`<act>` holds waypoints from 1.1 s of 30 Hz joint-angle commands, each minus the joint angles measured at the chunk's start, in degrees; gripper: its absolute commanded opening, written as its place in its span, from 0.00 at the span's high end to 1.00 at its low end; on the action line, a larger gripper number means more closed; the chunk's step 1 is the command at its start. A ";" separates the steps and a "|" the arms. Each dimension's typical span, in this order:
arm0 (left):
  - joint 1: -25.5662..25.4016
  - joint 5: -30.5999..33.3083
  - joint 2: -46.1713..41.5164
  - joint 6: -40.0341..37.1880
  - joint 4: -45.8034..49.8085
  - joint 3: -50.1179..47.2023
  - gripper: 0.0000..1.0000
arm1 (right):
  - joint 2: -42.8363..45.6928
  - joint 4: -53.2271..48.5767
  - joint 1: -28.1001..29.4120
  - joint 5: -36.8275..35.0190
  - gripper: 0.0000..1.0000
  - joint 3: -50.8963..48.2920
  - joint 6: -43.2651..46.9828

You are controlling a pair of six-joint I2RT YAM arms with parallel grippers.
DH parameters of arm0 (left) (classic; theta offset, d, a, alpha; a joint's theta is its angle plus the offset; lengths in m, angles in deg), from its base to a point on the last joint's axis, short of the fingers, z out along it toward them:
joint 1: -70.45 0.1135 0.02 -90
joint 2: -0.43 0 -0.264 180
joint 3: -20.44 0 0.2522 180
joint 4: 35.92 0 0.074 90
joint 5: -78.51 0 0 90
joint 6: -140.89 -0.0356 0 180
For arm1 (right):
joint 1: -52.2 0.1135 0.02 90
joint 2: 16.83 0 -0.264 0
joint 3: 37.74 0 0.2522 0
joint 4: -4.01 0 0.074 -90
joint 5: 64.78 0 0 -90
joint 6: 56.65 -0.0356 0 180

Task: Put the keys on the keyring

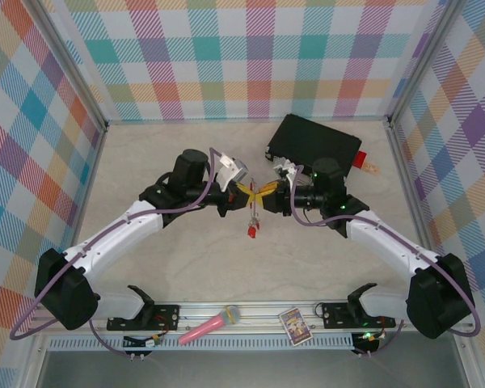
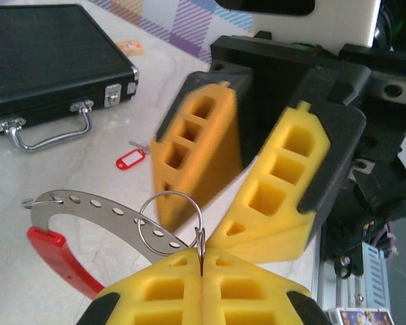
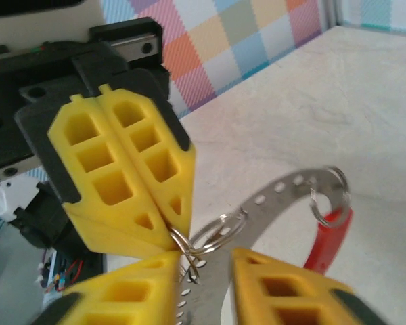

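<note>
I read the left gripper [image 2: 201,263] as clamped on a small split ring [image 2: 168,215] threaded over the keyring [image 2: 88,202]. The right wrist view shows the right gripper [image 3: 204,263] with fingers apart, straddling that band. The left wrist view adds one red key [image 2: 130,160] tag lying on the table [image 2: 54,177] beside the black case [image 2: 47,61].

White arm links [image 1: 121,234], black joints [image 1: 65,291], purple cables [image 1: 186,208], yellow hollow-celled claw fingers [image 2: 222,169]
</note>
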 commanded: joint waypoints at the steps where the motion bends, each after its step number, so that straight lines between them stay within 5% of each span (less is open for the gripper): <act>1: 0.07 1.94 -0.56 3.80 -9.80 -1.25 1.00 | 2.33 3.56 0.73 -1.01 0.65 -0.13 -1.79; 6: 0.02 3.28 -1.28 5.03 -12.28 -1.99 1.00 | 3.41 5.84 0.47 -7.57 0.48 -1.88 -4.55; 14: -0.11 4.72 -3.06 8.07 -17.78 -4.49 1.00 | 5.44 12.71 -1.84 -10.06 0.35 -6.23 -10.39; 24: -0.33 4.17 -2.74 18.35 -40.01 -10.38 1.00 | 8.65 18.07 -4.25 -8.50 0.41 -8.80 -15.86; 33: -3.07 6.74 -1.10 20.30 -52.89 -11.83 1.00 | 8.20 19.61 -5.08 -7.22 0.59 -6.51 -17.32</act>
